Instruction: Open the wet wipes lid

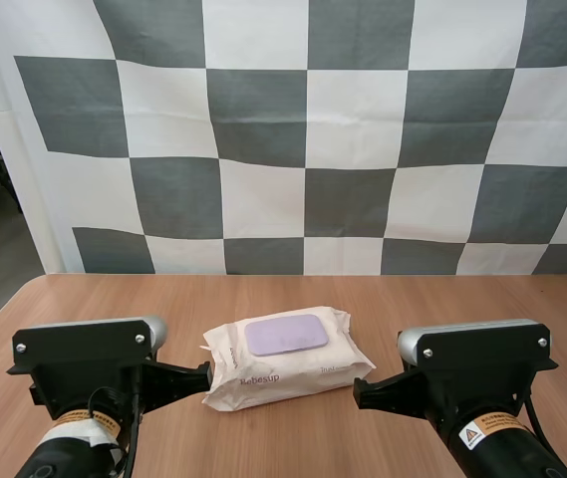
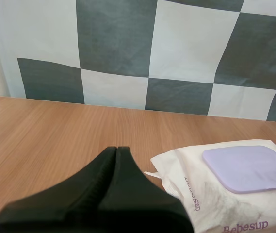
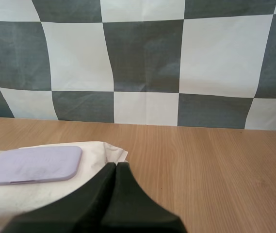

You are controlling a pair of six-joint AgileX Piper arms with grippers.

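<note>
**High view.** The pack of wet wipes [image 1: 288,358] is lying flat on the wooden surface [image 1: 263,299], between the 2 arms. Its lilac lid [image 1: 285,335] is facing up and sitting flush with the wrapper, so the task is judged not yet begun. The left claw [image 1: 203,375] is pointing at the pack's left end, its tip just beside the crimped seam. The right claw [image 1: 360,392] is doing the same at the right end. Whether either tip is touching the wrapper cannot be told from here. The arrangement is reading as a start stance, with the pack centred so that either arm is able to reach it.

**Left wrist view.** The left claw [image 2: 117,149] is clenched on nothing, its 2 fingers lying together as 1 dark wedge. It is riding low over the surface, beside the pack's [image 2: 196,194] left seam and apart from it. The lid [image 2: 247,167] is lying closed, beyond the wedge and to the far side of the seam. A clenched claw is gripping nothing here; in judgement it is suiting a hold-down press on the pack.

**Right wrist view.** The right claw [image 3: 116,166] is likewise clenched and empty, its tip reaching over the pack's [image 3: 106,153] right edge. The lid's [image 3: 31,165] near corner is lying close by. No raised tab is showing, so which edge of the lid is lifting cannot be told. In judgement, the next move is calling for 1 claw to release and catch the lid's free edge while the other is steadying the soft pack, which is likely to slide or buckle otherwise.
</note>
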